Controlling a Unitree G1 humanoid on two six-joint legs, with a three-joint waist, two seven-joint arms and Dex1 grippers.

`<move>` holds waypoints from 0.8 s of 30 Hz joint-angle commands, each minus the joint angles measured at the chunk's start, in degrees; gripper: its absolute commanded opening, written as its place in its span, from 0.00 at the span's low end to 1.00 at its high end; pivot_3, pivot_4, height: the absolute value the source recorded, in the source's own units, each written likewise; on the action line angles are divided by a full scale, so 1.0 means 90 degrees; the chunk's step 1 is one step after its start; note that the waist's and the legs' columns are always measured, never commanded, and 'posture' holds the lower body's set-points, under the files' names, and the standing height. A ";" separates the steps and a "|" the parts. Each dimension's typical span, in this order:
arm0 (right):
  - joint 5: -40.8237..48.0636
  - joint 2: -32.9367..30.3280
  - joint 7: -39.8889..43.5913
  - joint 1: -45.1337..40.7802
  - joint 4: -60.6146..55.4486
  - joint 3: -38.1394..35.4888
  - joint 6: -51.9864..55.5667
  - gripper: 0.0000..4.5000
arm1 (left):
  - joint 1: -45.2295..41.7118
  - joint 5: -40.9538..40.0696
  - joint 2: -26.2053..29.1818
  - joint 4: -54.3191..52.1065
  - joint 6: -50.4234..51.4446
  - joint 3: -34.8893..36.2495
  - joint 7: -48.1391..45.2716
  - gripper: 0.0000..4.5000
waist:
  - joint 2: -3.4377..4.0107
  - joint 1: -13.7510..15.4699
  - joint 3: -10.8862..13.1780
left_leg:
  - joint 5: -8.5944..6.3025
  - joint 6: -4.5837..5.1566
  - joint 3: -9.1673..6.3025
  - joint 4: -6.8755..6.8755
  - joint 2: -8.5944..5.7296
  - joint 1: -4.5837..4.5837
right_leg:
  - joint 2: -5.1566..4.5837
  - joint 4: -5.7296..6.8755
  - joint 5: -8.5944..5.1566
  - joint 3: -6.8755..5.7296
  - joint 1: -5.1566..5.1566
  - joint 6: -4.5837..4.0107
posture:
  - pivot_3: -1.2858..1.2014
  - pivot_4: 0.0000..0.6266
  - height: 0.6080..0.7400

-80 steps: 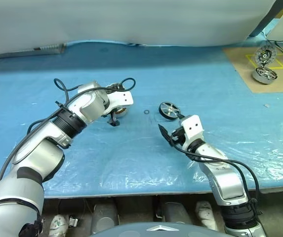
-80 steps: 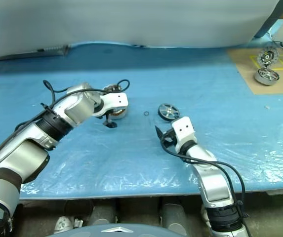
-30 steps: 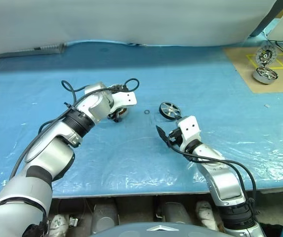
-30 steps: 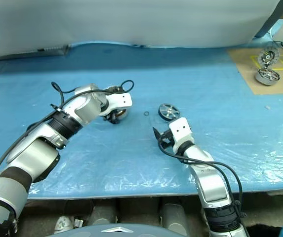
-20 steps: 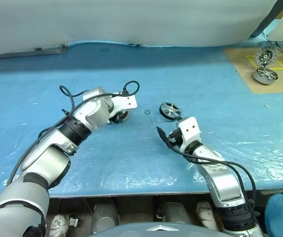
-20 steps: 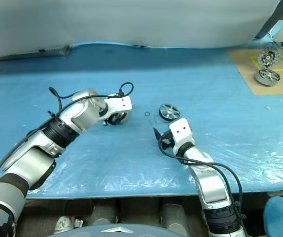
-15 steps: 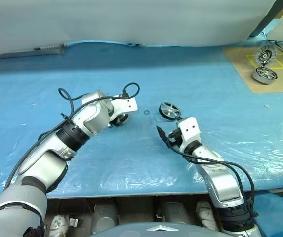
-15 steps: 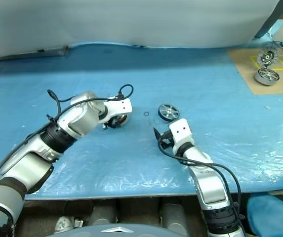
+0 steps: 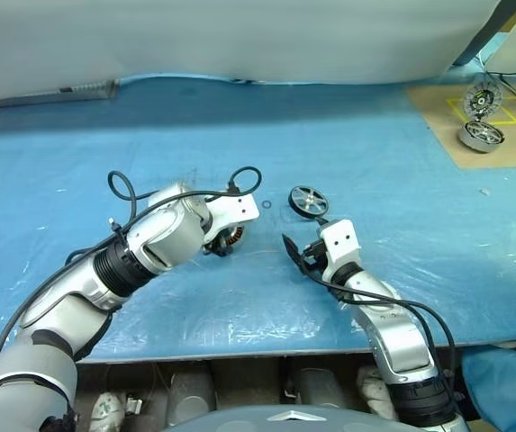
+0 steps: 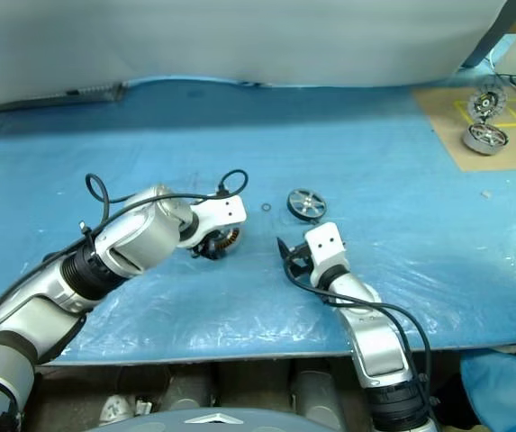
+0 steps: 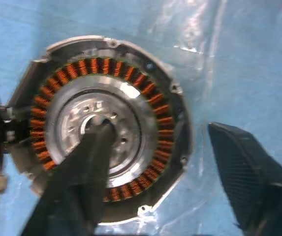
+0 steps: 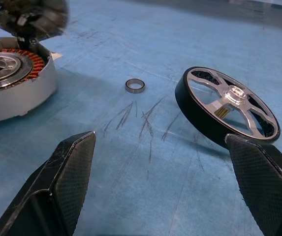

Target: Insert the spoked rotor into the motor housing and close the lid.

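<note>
1. Because it is rigid metal, the spoked rotor (image 12: 228, 110), resting tilted on the blue surface (image 9: 375, 153), suits a rim grasp.
2. Right fingers (image 12: 67, 182) spread empty; left fingers (image 11: 89, 167) released over the motor housing (image 11: 106, 123).

copper-wound silver motor housing (image 11: 109, 130), black-rimmed spoked rotor (image 12: 228, 106)

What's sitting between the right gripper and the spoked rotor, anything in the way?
Nothing visible blocks it. The right gripper has its jaws wide open with only bare blue mat between it and the spoked rotor. A small metal ring lies off to the side, toward the motor housing, clear of that path.
</note>
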 commanded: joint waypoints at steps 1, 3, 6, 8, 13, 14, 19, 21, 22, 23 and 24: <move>0.0041 -0.0034 0.0069 -0.0087 -0.0105 -0.0063 -0.0164 1.00 | -0.0379 -0.0291 0.0120 -0.0359 0.0179 0.0109 0.0133 0.96 | 0.0000 0.0002 0.0003 | 0.0000 0.0000 0.0000 0.0000 0.0000 -0.0005 | 0.0001 0.0001 0.0000 0.0000 -0.0006 0.0000 | 0.52 0.24 1.00; 0.0045 -0.0055 0.0091 -0.0081 -0.0111 -0.0067 -0.0156 1.00 | -0.0594 -0.0480 0.0218 -0.0504 0.0240 0.0209 0.0151 1.00 | 0.0000 0.0006 0.0005 | 0.0001 -0.0001 0.0000 0.0000 0.0000 -0.0009 | 0.0002 0.0001 0.0001 0.0000 -0.0009 0.0000 | 0.52 0.24 1.00; 0.0047 -0.0069 0.0110 -0.0062 -0.0122 -0.0060 -0.0150 1.00 | -0.0832 -0.0770 0.0415 -0.0697 0.0290 0.0317 0.0154 1.00 | 0.0002 0.0002 0.0006 | 0.0001 -0.0001 0.0000 0.0000 -0.0001 -0.0010 | 0.0002 0.0000 0.0001 0.0000 -0.0010 0.0001 | 0.52 0.24 1.00; 0.0042 -0.0068 0.0115 -0.0049 -0.0127 -0.0052 -0.0146 1.00 | -0.0966 -0.1005 0.0562 -0.0841 0.0330 0.0426 0.0121 1.00 | 0.0004 -0.0004 0.0009 | 0.0000 -0.0001 0.0000 0.0000 0.0000 -0.0010 | 0.0002 0.0000 0.0001 0.0000 -0.0010 0.0001 | 0.52 0.24 1.00; 0.0045 -0.0065 0.0134 -0.0022 -0.0154 -0.0047 -0.0122 1.00 | -0.1091 -0.1797 0.0779 -0.1187 0.0599 0.0847 0.0021 1.00 | 0.0009 0.0003 0.0012 | 0.0001 -0.0001 0.0000 0.0001 -0.0001 -0.0010 | 0.0002 0.0001 0.0001 -0.0001 -0.0010 0.0001 | 0.52 0.24 1.00; 0.0043 -0.0066 0.0138 -0.0024 -0.0153 -0.0044 -0.0118 1.00 | -0.0996 -0.1999 0.0808 -0.1235 0.0643 0.1020 -0.0010 1.00 | 0.0009 0.0002 0.0013 | 0.0001 -0.0001 0.0000 0.0001 -0.0001 -0.0010 | 0.0002 0.0002 0.0001 0.0000 -0.0010 0.0001 | 0.52 0.24 1.00; 0.0051 -0.0071 0.0153 -0.0048 -0.0145 -0.0056 -0.0109 1.00 | 0.0286 -0.2770 0.0680 -0.1185 0.0301 0.2274 0.0288 1.00 | 0.0024 -0.0030 0.0017 | 0.0001 -0.0001 0.0002 0.0001 0.0000 -0.0006 | 0.0003 0.0003 0.0001 0.0001 -0.0010 0.0000 | 0.52 0.24 1.00; 0.0061 -0.0079 0.0156 -0.0045 -0.0151 -0.0077 -0.0107 1.00 | 0.1371 -0.3006 0.0490 -0.1269 -0.0574 0.3148 0.0510 1.00 | 0.0030 -0.0052 0.0018 | 0.0001 -0.0002 0.0001 0.0003 0.0001 -0.0009 | 0.0004 0.0006 0.0001 -0.0001 -0.0011 0.0000 | 0.52 0.24 1.00; 0.0066 -0.0084 0.0159 -0.0043 -0.0157 -0.0087 -0.0105 1.00 | 0.1856 -0.3070 0.0437 -0.1329 -0.1018 0.3463 0.0611 1.00 | 0.0028 -0.0053 0.0020 | 0.0001 -0.0002 0.0001 0.0003 0.0001 -0.0009 | 0.0004 0.0003 0.0001 -0.0001 -0.0012 0.0000 | 0.52 0.24 1.00; 0.0071 -0.0092 0.0167 -0.0039 -0.0167 -0.0095 -0.0104 1.00 | 0.2314 -0.3112 0.0360 -0.1392 -0.1526 0.3756 0.0711 1.00 | 0.0024 -0.0055 0.0022 | 0.0001 -0.0001 -0.0004 0.0005 0.0003 -0.0016 | 0.0005 0.0005 0.0001 -0.0007 -0.0014 0.0000 | 0.52 0.24 1.00; 0.0072 -0.0101 0.0175 -0.0031 -0.0182 -0.0101 -0.0101 1.00 | 0.2818 -0.3164 0.0186 -0.1453 -0.2275 0.4092 0.0820 1.00 | 0.0023 -0.0042 0.0023 | 0.0001 -0.0001 -0.0005 0.0008 0.0006 -0.0023 | 0.0006 0.0003 0.0001 -0.0009 -0.0017 0.0000 | 0.52 0.24 1.00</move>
